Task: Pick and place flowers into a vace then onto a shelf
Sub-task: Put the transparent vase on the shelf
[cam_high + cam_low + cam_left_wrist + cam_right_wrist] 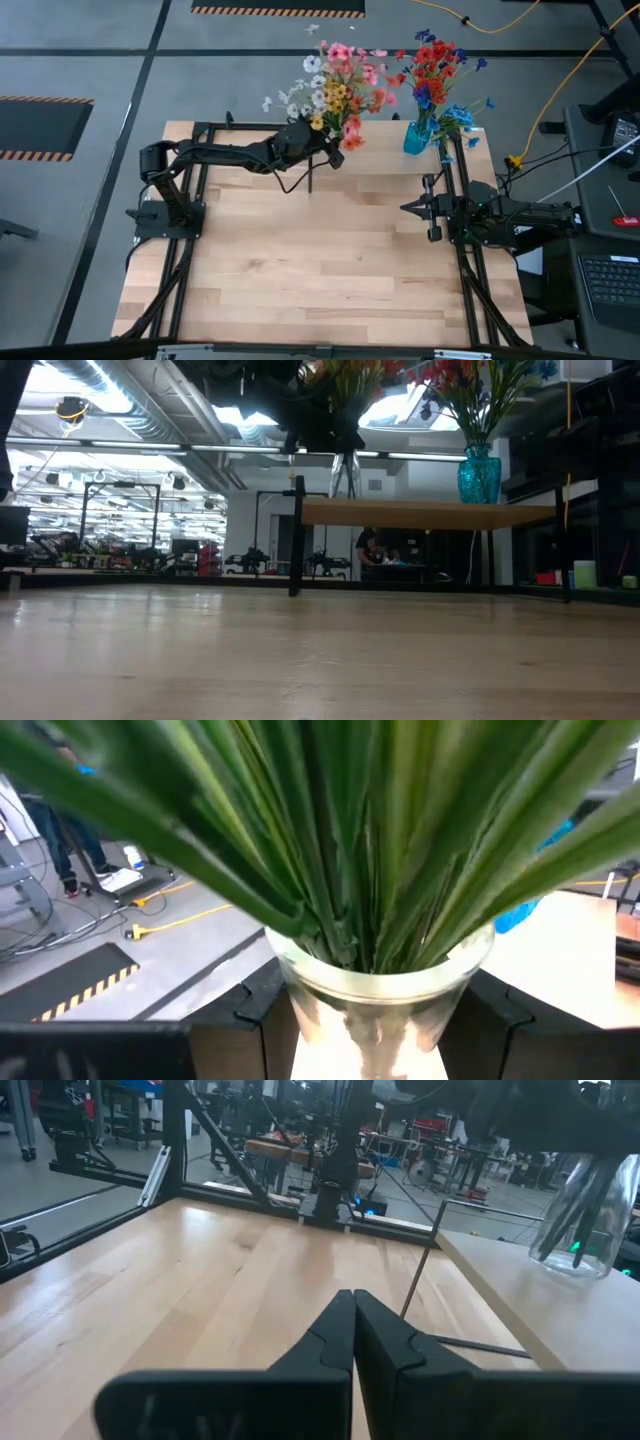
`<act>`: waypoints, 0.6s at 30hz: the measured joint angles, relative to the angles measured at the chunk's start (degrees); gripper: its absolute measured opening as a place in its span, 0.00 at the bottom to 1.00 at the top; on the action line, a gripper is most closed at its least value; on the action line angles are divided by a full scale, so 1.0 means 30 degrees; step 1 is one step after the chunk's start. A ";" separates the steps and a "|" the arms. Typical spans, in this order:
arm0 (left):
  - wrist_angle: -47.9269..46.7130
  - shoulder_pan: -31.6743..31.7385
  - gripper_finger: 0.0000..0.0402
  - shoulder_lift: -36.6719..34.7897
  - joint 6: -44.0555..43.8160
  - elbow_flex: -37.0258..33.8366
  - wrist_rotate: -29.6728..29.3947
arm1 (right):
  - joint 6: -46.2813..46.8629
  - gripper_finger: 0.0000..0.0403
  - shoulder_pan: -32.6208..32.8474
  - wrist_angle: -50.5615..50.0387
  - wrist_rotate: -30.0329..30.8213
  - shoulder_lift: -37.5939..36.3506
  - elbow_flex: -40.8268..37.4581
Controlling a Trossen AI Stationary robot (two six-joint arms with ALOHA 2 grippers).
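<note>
pale butcher-block tabletop fills the high view, with the shelf along its far edge. the left gripper reaches over the shelf's far left part, its jaws clamped around a clear glass vase packed with mixed flowers. a blue vase of red blooms already stands on the shelf to the right. the glass looks slippery and breakable, and the tall bouquet top-heavy, so a grip around the vase body seems safest. the right gripper, jaws pressed together, waits over the table's right side.
</note>
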 joint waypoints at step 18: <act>-0.0425 0.0102 0.55 -0.0029 -0.0033 0.0000 -0.0033 | -0.0006 0.02 0.0000 0.0000 -0.0005 0.0000 0.0000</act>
